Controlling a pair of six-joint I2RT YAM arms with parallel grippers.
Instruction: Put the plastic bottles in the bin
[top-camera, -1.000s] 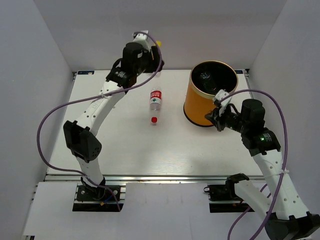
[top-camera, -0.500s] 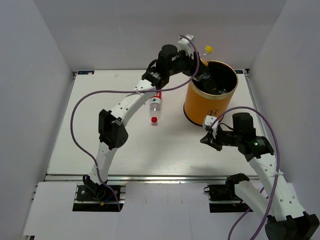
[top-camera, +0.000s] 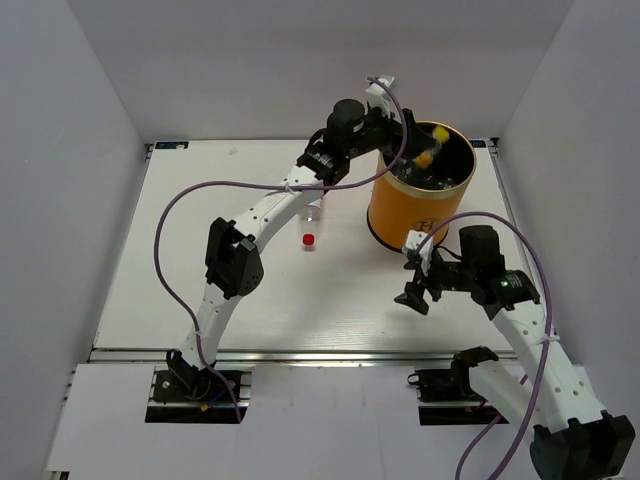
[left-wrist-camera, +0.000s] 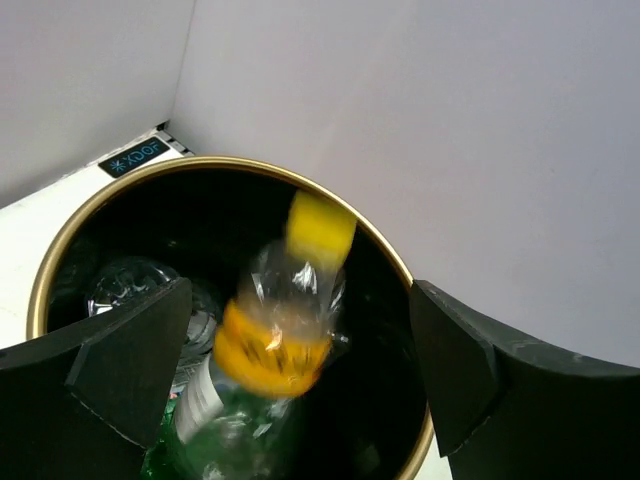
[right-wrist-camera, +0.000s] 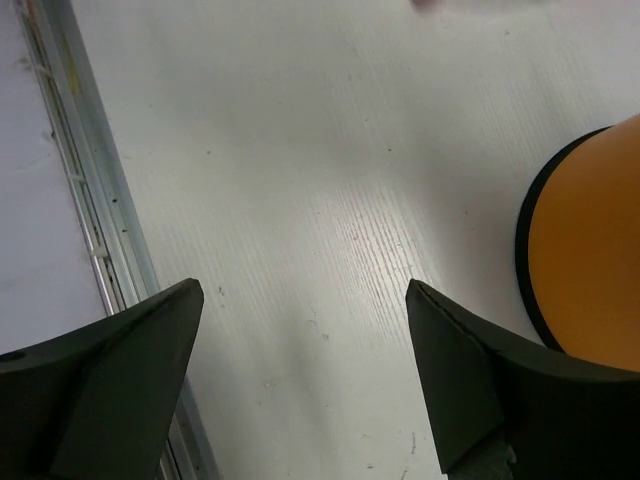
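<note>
While nothing is sitting between its spread jaws, the right gripper (top-camera: 413, 272) is hanging over bare table (top-camera: 200, 290) at lower right, beside the foot of the bin (top-camera: 395, 215). Further up, mid-frame, one bottle (top-camera: 317, 208) is lying half hidden under the left arm (top-camera: 262, 210), awaiting pickup. Beyond, the left gripper (left-wrist-camera: 290, 380) is gaping above the bin, placed so a blurred yellow-capped bottle (left-wrist-camera: 285, 320) is apparently dropping inside onto other bottles (left-wrist-camera: 130, 290).

Orange, gold-rimmed bin (top-camera: 395, 212), clear yellow-capped bottle (left-wrist-camera: 285, 312), red cap (top-camera: 308, 240)
</note>
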